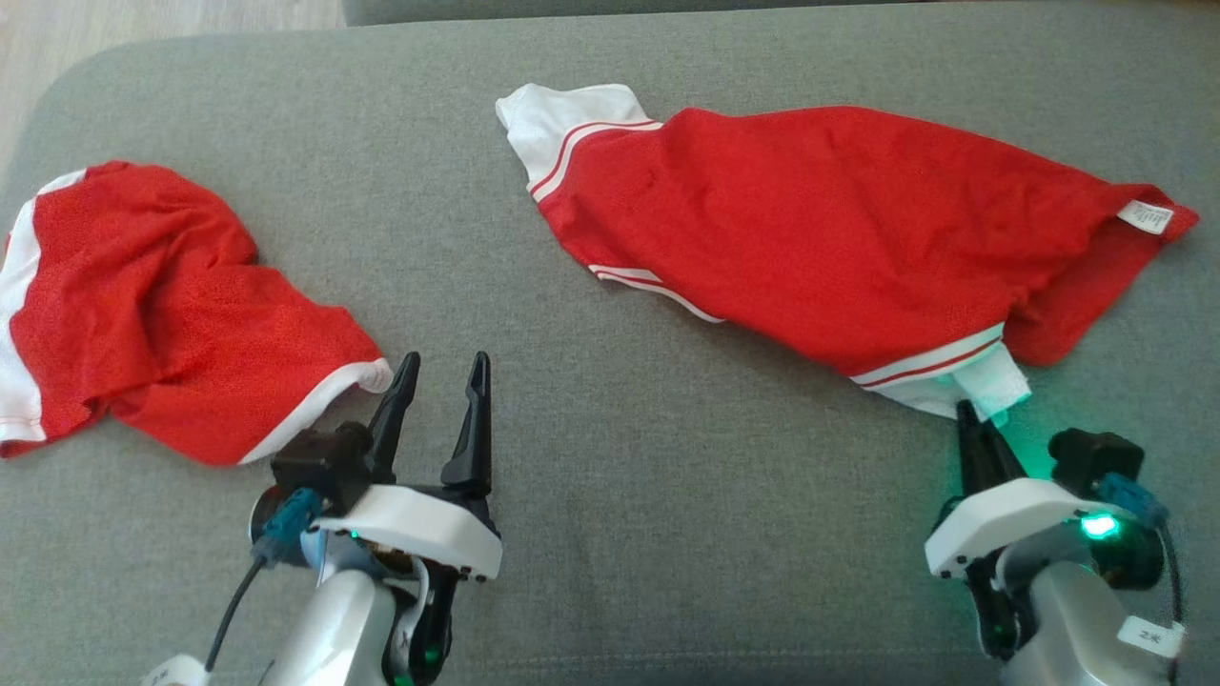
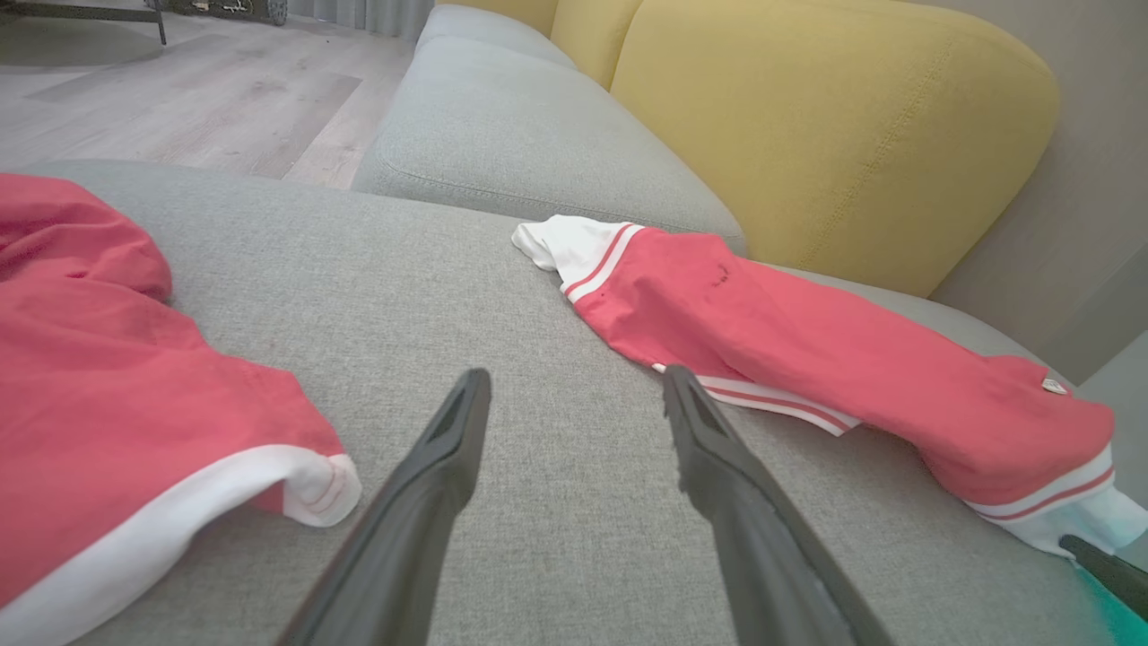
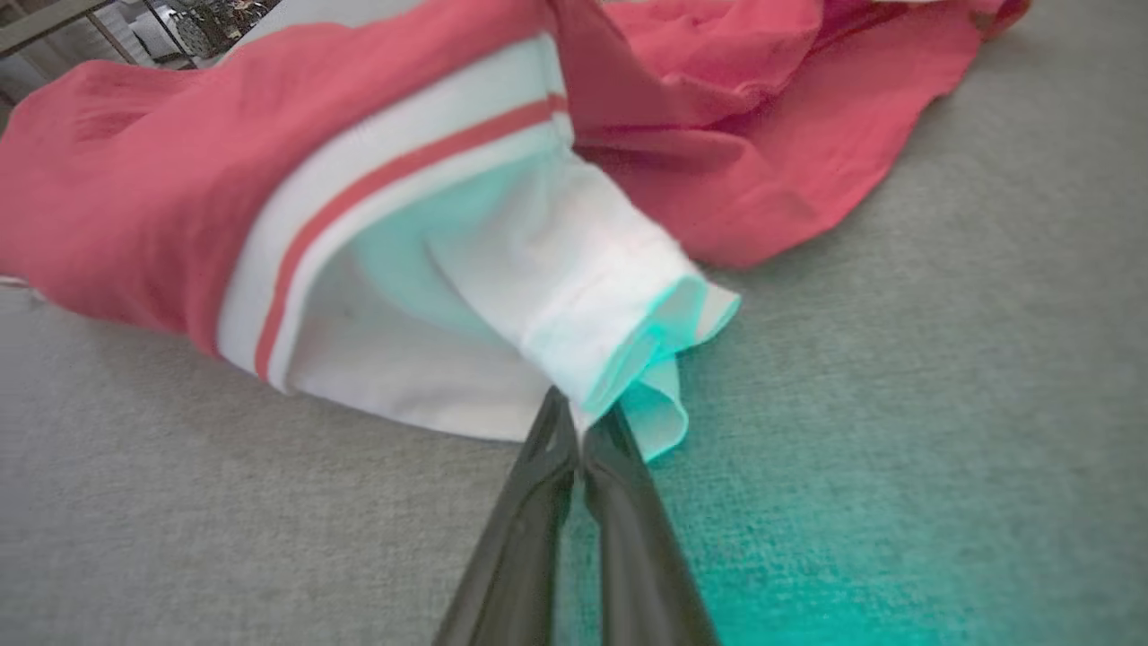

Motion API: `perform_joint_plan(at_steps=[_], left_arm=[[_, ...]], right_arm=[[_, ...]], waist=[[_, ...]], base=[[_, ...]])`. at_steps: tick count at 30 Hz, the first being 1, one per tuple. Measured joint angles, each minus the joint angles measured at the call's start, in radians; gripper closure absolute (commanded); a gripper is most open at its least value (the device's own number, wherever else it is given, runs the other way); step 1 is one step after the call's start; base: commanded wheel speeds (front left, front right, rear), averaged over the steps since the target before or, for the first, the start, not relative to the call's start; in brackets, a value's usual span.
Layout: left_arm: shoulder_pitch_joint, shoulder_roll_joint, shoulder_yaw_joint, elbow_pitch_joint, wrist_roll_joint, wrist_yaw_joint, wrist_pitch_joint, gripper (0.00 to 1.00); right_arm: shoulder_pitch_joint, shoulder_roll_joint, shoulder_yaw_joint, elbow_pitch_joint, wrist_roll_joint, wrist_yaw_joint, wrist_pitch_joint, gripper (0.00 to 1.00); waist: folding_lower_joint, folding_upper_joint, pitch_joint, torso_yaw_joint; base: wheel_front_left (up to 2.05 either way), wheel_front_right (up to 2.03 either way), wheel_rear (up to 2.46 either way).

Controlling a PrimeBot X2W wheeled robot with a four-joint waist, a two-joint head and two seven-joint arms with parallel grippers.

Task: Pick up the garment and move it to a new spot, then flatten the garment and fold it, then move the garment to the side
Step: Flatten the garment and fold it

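Grey upholstered seat [image 1: 610, 305]: woven fabric, takes up nearly the whole head view and carries every item below. Yellow back cushion [image 2: 834, 117]: upper right of the left wrist view, behind the seat. Pale wood floor [image 2: 206, 99]: upper left of that view. Garment [image 1: 839, 229]: red with white striped trim, lies rumpled and stretched slantwise across the upper right of the head view, from a white cuff at top centre down to a white end at lower right. Second red garment [image 1: 162, 305]: white-edged, bunched at the left edge of the head view, well apart from the first. Left gripper [image 1: 445, 367]: lower left, fingers spread wide and holding nothing, tips above bare seat just beside the second garment's white hem. Right gripper [image 1: 972, 414]: lower right, fingers pressed together, pinching the garment's white end, as the right wrist view shows at its centre [image 3: 578, 422]. White label [image 1: 1144, 216]: on the garment's far right corner. Green lamp [image 1: 1099, 525]: lit on the right wrist, tinting the nearby fabric and seat.
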Motion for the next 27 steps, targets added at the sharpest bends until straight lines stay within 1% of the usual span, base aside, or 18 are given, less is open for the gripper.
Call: perform_joint_plan(at_steps=[4, 8, 13, 23, 27], left_arm=[[0.0, 0.0, 0.001, 0.005, 0.0, 0.0, 0.0, 0.0], [0.002, 0.0, 0.001, 0.006, -0.001, 0.0, 0.0, 0.0], [0.012, 0.0, 0.001, 0.006, -0.002, 0.001, 0.0, 0.0], [0.076, 0.0, 0.003, 0.005, -0.012, 0.015, 0.0, 0.0], [0.094, 0.0, 0.007, 0.002, -0.012, 0.018, 0.0, 0.0]], right_arm=[[-0.007, 0.001, 0.047, -0.006, 0.017, 0.0, -0.012, 1.0], [-0.006, 0.0, 0.081, -0.077, 0.059, 0.0, -0.026, 1.0], [-0.003, 0.001, 0.078, -0.218, 0.072, 0.0, -0.021, 1.0], [0.058, 0.0, 0.053, -0.542, 0.086, 0.0, 0.06, 1.0], [0.058, 0.0, 0.038, -0.661, 0.076, 0.0, 0.073, 1.0]], waist=[[0.0, 0.0, -0.012, -0.006], [0.0, 0.0, -0.04, -0.011], [0.0, 0.0, -0.085, -0.021], [0.0, 0.0, -0.174, -0.041], [0.0, 0.0, -0.196, -0.052]], base=[[0.0, 0.0, 0.0], [0.0, 0.0, 0.0], [0.0, 0.0, 0.0], [0.0, 0.0, 0.0], [0.0, 0.0, 0.0]])
